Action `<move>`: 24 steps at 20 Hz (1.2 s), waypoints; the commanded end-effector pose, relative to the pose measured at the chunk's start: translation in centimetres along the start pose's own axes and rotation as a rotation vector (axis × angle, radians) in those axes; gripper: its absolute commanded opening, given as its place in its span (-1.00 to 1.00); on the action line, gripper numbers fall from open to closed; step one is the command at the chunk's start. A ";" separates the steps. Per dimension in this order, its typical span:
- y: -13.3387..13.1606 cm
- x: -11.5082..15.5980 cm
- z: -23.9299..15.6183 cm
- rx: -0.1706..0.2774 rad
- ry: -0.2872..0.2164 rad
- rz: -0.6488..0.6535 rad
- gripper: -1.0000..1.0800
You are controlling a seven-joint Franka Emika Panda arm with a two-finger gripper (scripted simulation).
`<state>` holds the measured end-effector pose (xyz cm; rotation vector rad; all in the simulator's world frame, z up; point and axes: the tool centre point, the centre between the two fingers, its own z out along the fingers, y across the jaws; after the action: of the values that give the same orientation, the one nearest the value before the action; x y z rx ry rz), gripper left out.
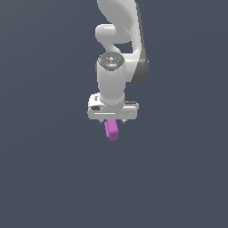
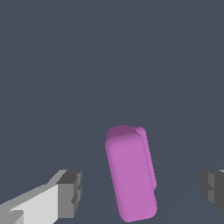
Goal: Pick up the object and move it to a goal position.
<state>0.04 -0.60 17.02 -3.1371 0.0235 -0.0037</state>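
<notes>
The object [image 1: 111, 130] is a small magenta-purple rounded oblong block. In the exterior view it shows just below the white hand of my arm. My gripper [image 1: 112, 121] is right above it. In the wrist view the block [image 2: 131, 175] lies between the two dark-tipped fingers, with a clear gap to each. My gripper [image 2: 142, 191] is open wide: one finger [image 2: 70, 192] stands off one side of the block and the other [image 2: 213, 189] is well off the opposite side. Neither touches the block. The block's long axis runs across the line between the fingers.
A plain dark grey-blue surface [image 1: 44, 178] fills both views. The white arm [image 1: 120, 35] rises behind the hand in the exterior view. No other objects or marked spots show.
</notes>
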 end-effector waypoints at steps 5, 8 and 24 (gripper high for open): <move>1.0 -0.1 -0.1 -0.005 -0.004 0.006 0.92; 2.7 -0.2 -0.4 -0.013 -0.009 0.018 0.92; 2.2 -1.6 1.6 -0.010 -0.008 -0.088 0.92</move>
<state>-1.26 -2.95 15.92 -3.1478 -0.0754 0.0087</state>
